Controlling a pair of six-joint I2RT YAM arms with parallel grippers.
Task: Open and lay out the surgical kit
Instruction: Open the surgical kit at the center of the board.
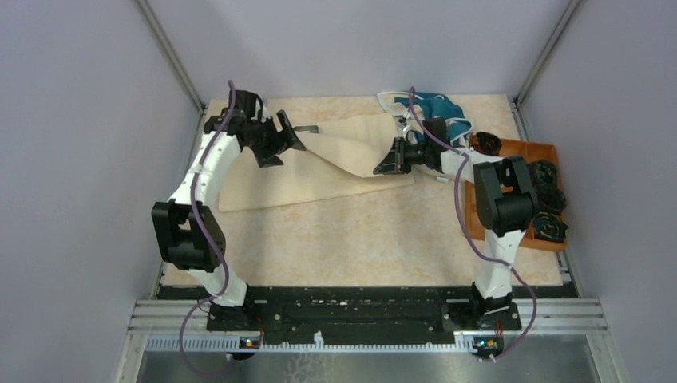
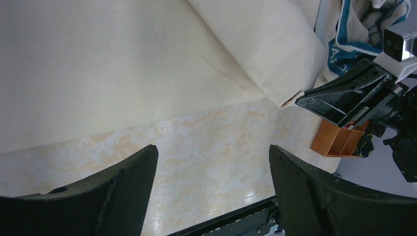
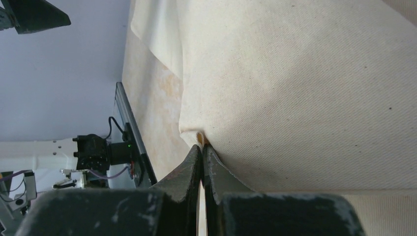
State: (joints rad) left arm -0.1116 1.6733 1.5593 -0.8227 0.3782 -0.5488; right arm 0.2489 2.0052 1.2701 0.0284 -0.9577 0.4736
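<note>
Right gripper (image 3: pixel 202 150) fills the near edge of its own wrist view, its fingers pressed together on a folded corner of the beige cloth wrap (image 3: pixel 305 88) with only a sliver between them. From above I see that cloth lying across the far half of the table (image 1: pixel 359 231), its right end raised. Left gripper (image 2: pixel 214 157) hangs above the cloth's left part, spread wide and gripping nothing. Teal-and-white fabric (image 1: pixel 435 108) sits far right, beside the orange-brown tray (image 1: pixel 551 150).

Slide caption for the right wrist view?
Right gripper shut on a folded edge of the beige cloth wrap.
</note>
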